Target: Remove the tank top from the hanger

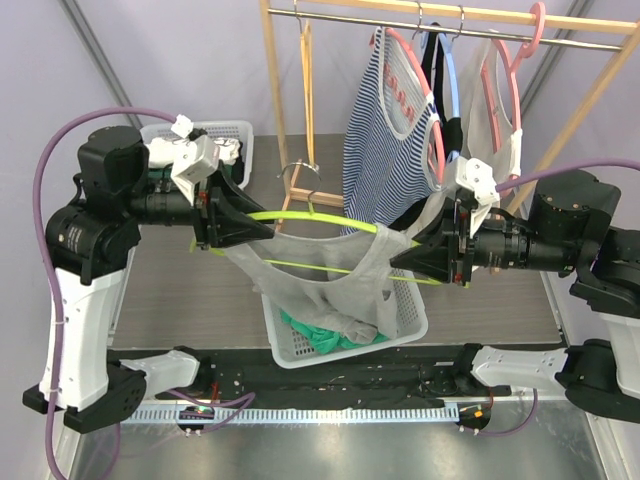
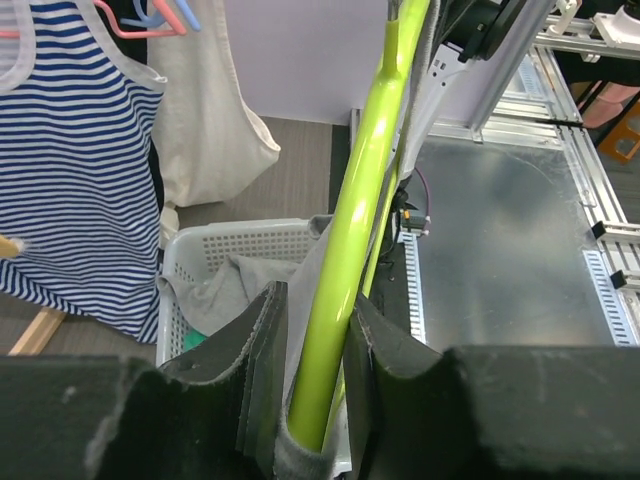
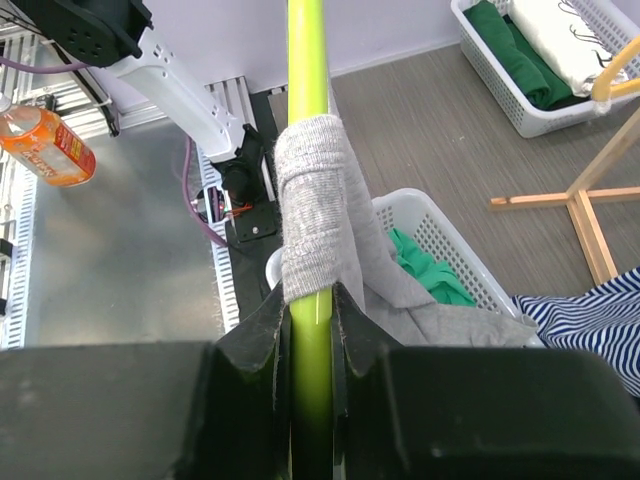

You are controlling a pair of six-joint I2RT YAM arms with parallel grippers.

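Note:
A lime green hanger (image 1: 300,215) is held level between my two arms above a white basket (image 1: 410,325). The grey tank top (image 1: 320,285) hangs from it and sags into the basket. My left gripper (image 1: 268,232) is closing on the hanger's left end, with the grey strap pinched beside the bar (image 2: 350,250). In the left wrist view the fabric (image 2: 215,290) drapes down into the basket. My right gripper (image 1: 395,262) is shut on the bare hanger (image 3: 306,60) at its right end, and the other grey strap (image 3: 315,200) wraps the bar just beyond its fingertips.
A wooden clothes rack (image 1: 450,15) stands behind with a blue-striped tank top (image 1: 385,140) and other garments on pink hangers. A green garment (image 1: 315,335) lies in the near basket. A second white basket (image 1: 225,135) sits at the back left. An orange bottle (image 3: 45,135) is on the metal surface.

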